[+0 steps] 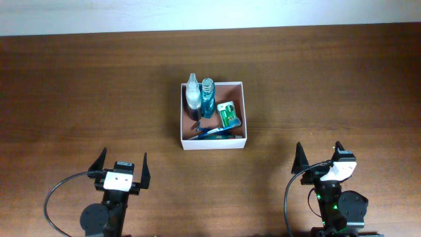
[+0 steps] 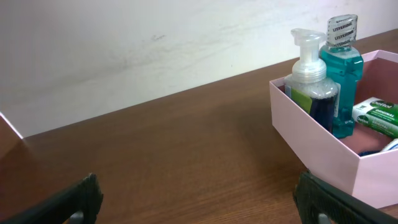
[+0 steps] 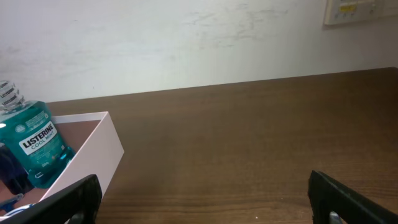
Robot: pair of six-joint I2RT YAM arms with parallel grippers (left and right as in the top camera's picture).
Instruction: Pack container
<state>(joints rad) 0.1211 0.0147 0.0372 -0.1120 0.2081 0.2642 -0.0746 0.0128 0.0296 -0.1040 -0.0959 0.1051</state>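
Observation:
The container (image 1: pixel 214 143), a shallow white-walled box with a reddish-brown floor, sits mid-table. Inside stand a clear pump bottle (image 1: pixel 193 97) and a teal mouthwash bottle (image 1: pixel 208 97); a green-and-white pack (image 1: pixel 229 114) and a blue item (image 1: pixel 209 131) lie in it. The left wrist view shows the container (image 2: pixel 311 152) at the right with the pump bottle (image 2: pixel 311 87) and mouthwash (image 2: pixel 341 71). The right wrist view shows the container (image 3: pixel 93 155) and mouthwash (image 3: pixel 36 143) at the left. My left gripper (image 1: pixel 122 166) and right gripper (image 1: pixel 318 155) are open and empty, near the front edge, apart from the container.
The wooden table (image 1: pixel 79 92) ends at a white wall along the back. A wall plate (image 3: pixel 360 9) shows at the upper right of the right wrist view. A black cable (image 1: pixel 59 197) loops by the left arm.

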